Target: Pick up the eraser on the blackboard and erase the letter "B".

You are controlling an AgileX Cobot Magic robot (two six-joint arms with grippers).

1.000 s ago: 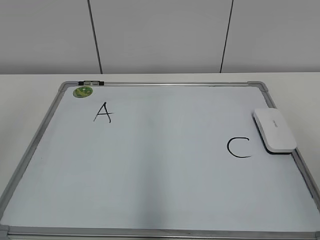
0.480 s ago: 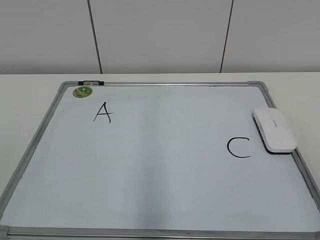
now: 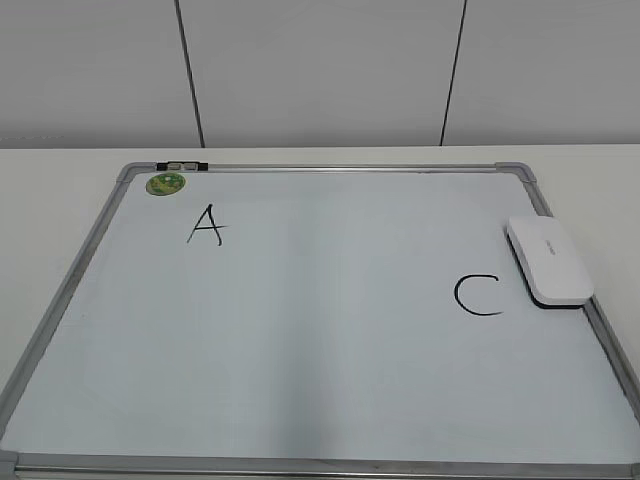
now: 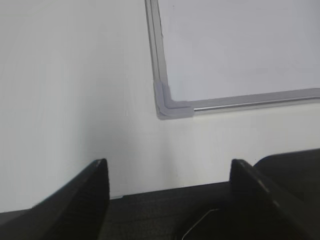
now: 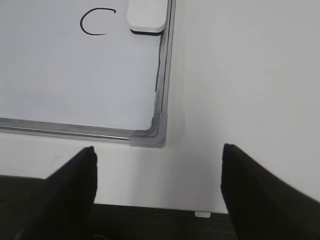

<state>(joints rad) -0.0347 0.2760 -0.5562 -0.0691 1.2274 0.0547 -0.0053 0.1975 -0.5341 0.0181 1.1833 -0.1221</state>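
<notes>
1. Desk (image 3: 60, 170) came first in size: you had a pale surface carrying everything, with a grey panelled wall behind it.
2. You had the blackboard (image 3: 300, 420) lying flat on it, white with a silver frame and grey corner caps.
3. Your left gripper (image 4: 167, 172) hung over bare desk just off the board's near left corner, its dark fingers (image 4: 95, 185) spread wide and holding nothing.
4. Your right gripper (image 5: 157, 167) hung off the near right corner, fingers (image 5: 80, 172) likewise spread and empty.
5. You could see the eraser (image 3: 548, 260) resting on the board's right edge, partly over the frame, well apart from both grippers.
6. You had a black "C" (image 3: 477, 295) just left of the eraser and a black "A" (image 3: 205, 224) toward the far left.
7. You had no letter "B" showing between them; that stretch was plain white.
8. You had a small green magnet (image 3: 165, 183) in the far left corner.
</notes>
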